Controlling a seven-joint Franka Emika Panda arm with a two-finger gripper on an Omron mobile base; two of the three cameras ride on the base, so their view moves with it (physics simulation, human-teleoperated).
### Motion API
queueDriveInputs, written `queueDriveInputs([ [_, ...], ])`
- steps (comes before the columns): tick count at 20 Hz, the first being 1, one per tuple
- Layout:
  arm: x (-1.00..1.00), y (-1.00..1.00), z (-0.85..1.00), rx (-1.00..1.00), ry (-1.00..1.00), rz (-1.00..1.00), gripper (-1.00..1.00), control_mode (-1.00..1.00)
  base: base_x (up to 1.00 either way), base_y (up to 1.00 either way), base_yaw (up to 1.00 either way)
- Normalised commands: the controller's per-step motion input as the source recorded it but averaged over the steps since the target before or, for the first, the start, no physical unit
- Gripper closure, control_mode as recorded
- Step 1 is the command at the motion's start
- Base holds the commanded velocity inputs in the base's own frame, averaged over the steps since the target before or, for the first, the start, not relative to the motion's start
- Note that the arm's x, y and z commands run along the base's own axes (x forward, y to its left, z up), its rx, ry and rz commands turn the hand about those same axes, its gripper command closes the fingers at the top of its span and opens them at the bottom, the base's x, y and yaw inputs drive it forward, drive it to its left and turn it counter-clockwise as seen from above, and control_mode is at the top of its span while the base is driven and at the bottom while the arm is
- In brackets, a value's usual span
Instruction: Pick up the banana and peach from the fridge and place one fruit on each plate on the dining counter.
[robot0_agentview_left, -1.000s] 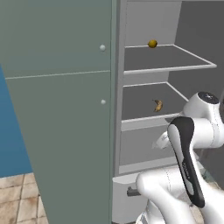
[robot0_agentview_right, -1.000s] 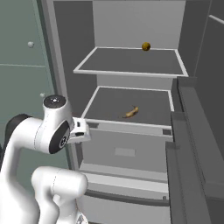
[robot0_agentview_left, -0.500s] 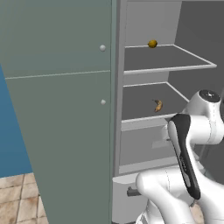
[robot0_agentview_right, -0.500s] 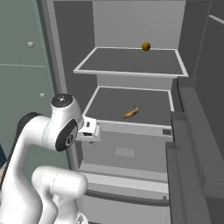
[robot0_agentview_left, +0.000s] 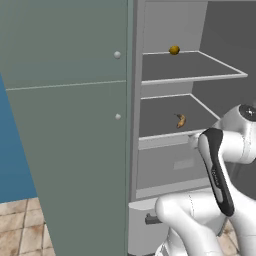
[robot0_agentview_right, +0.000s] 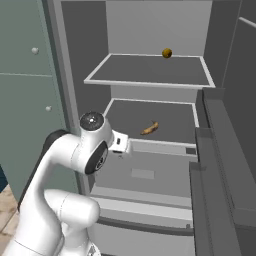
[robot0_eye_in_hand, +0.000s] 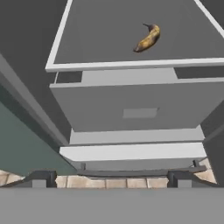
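The fridge (robot0_agentview_left: 170, 137) stands open in front of me. The banana (robot0_eye_in_hand: 148, 38) lies on the dark lower shelf near the middle of its width, also seen as banana (robot0_agentview_left: 180, 120) and banana (robot0_agentview_right: 150, 129). My gripper (robot0_eye_in_hand: 111, 179) is open and empty, its fingertips (robot0_eye_in_hand: 41, 178) wide apart; it hangs in front of and below that shelf's white front edge, well short of the banana. The hand's white body (robot0_agentview_right: 120, 144) sits left of the shelf front. The plates and the dining counter are out of view.
The round olive-yellow peach (robot0_agentview_right: 167, 52) rests at the back of the upper shelf. A grey drawer front (robot0_eye_in_hand: 140, 113) sits under the lower shelf. Tall grey-green panels (robot0_agentview_left: 65, 125) close off the left, and the open fridge door (robot0_agentview_right: 225, 165) stands at right.
The arm has swung the hand to the right, closer to the front of the lower shelf. The jaws have stayed open and the fruit has not moved.
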Motion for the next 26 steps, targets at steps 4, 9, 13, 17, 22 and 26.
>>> queueDriveInputs([
  [4, 0.52, -0.31, 0.0, 0.1, -0.19, 0.0, -1.0, -1.0, 0.0, 0.0, 0.0],
  [9, 0.55, -0.27, 0.01, 0.09, -0.17, 0.01, -1.0, -1.0, 0.0, 0.0, 0.0],
  [13, 0.63, -0.04, 0.0, 0.04, -0.04, -0.01, -1.0, -1.0, 0.0, 0.0, 0.0],
  [17, 0.67, -0.01, 0.05, 0.06, 0.05, -0.09, -1.0, -1.0, 0.0, 0.0, 0.0],
  [22, 0.62, -0.2, 0.07, 0.08, 0.1, -0.1, -1.0, -1.0, 0.0, 0.0, 0.0],
  [26, 0.52, -0.4, 0.02, 0.07, 0.16, -0.05, -1.0, -1.0, 0.0, 0.0, 0.0],
])
